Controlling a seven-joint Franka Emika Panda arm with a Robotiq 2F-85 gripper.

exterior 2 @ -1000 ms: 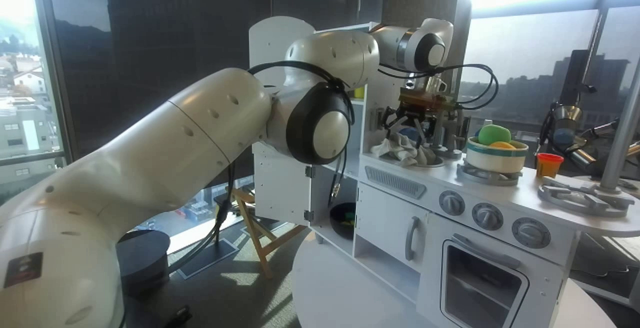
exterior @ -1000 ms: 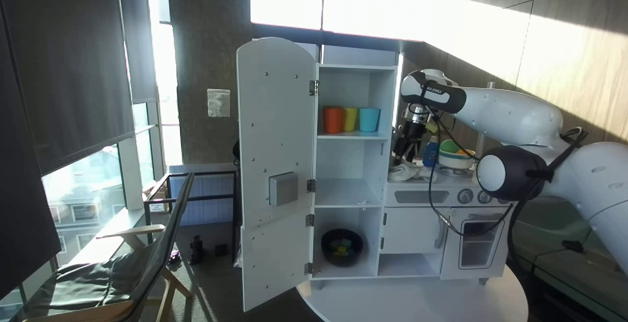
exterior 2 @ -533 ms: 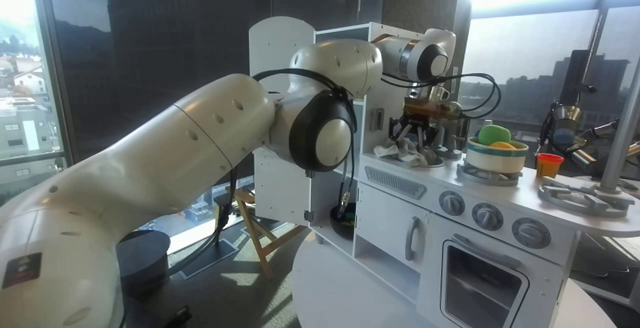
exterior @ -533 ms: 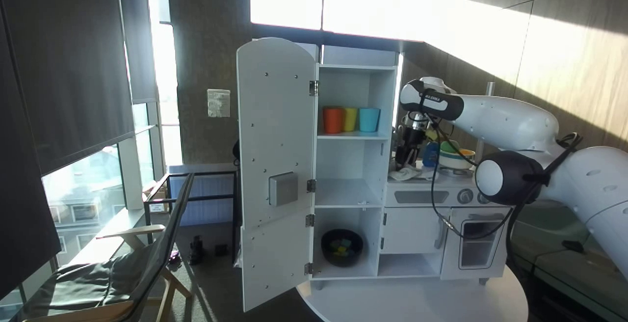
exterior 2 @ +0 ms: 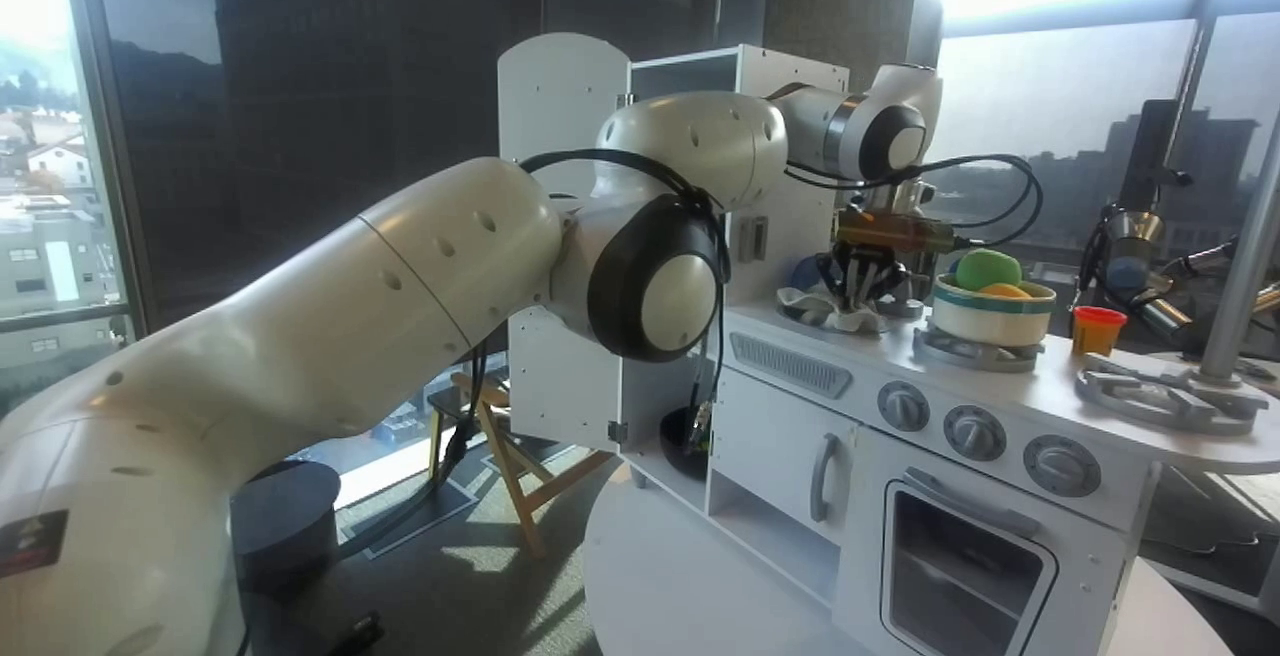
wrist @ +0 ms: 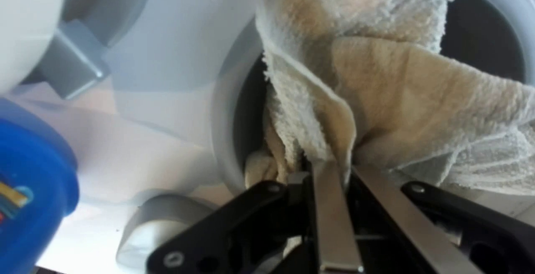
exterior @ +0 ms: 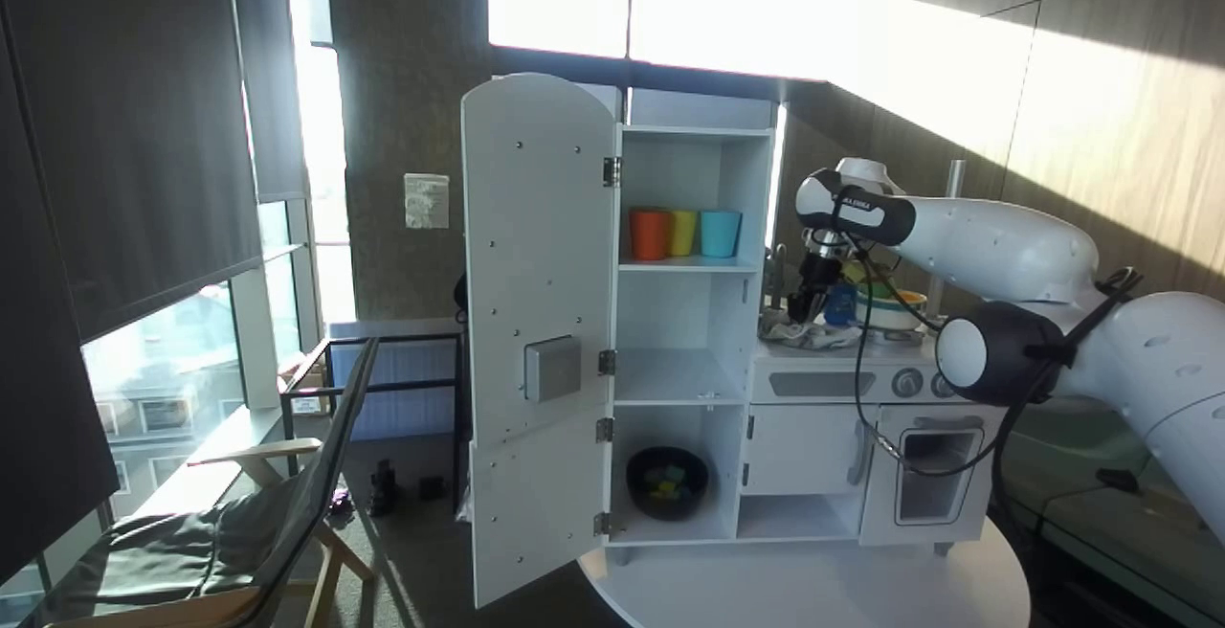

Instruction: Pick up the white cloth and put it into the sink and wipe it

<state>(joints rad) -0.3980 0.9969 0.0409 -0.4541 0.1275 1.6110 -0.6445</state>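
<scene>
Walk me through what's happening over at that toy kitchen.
A robot arm is working at the toy kitchen. Its gripper is closed on a fold of the white cloth, which lies bunched across the round sink and over part of its rim. These pictures alone don't settle whether it is wiping yet. Nearby on the counter, a bowl sits on a burner.
</scene>
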